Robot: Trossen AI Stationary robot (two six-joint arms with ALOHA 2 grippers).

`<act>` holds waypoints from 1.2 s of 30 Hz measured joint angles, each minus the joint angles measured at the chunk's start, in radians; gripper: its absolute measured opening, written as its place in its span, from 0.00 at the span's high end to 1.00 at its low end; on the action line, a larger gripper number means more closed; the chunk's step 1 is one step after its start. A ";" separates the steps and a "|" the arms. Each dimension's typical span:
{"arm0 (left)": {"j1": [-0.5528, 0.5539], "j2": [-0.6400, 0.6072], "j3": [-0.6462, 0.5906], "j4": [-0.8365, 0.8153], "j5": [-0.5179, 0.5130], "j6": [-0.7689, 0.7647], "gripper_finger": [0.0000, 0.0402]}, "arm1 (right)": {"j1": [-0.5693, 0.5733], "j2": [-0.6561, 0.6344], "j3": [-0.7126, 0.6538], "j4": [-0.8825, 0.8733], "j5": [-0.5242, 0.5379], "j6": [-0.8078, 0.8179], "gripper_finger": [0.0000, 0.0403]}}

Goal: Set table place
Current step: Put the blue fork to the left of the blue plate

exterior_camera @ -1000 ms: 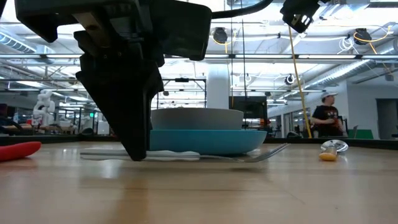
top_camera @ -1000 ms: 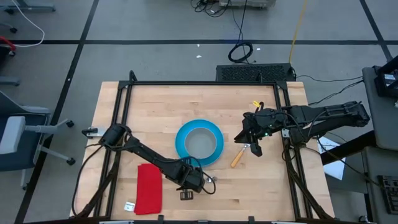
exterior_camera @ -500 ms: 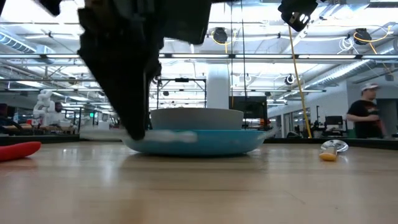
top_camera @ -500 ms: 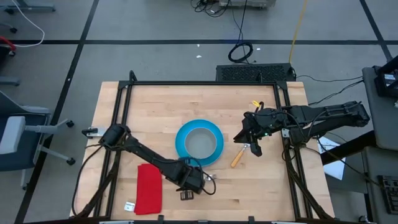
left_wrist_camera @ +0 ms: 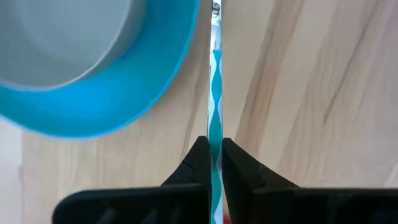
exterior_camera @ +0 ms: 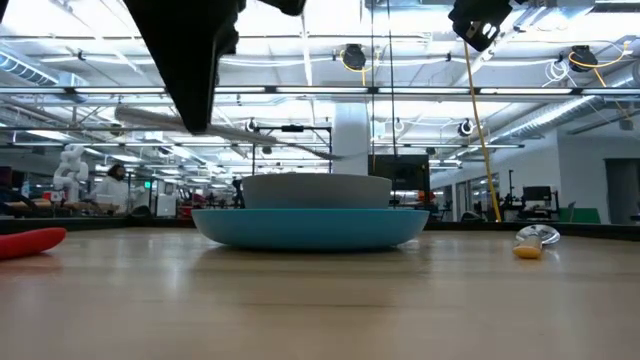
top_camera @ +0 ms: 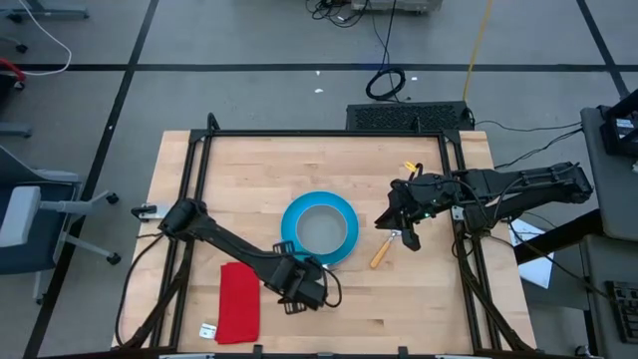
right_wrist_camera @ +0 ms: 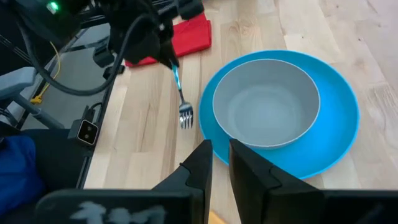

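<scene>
Wooden table point(top_camera: 249, 179), left end effector point(left_wrist_camera: 211, 163) gripping fork point(right_wrist_camera: 181, 99), raised beside blue plate point(top_camera: 344, 239)

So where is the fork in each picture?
High view: hidden under the left tool, in front of the blue plate.
Low view: a blurred silver strip, the fork, lifted above the plate.
Left wrist view: the fork runs from the tool's fingers past the plate.
Right wrist view: the fork hangs beside the plate.
Shared landmark: the blue plate.
</scene>
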 joint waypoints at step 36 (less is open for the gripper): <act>0.074 -0.127 0.098 -0.220 -0.185 0.012 0.96 | 0.126 0.000 0.000 -0.044 0.004 0.023 0.89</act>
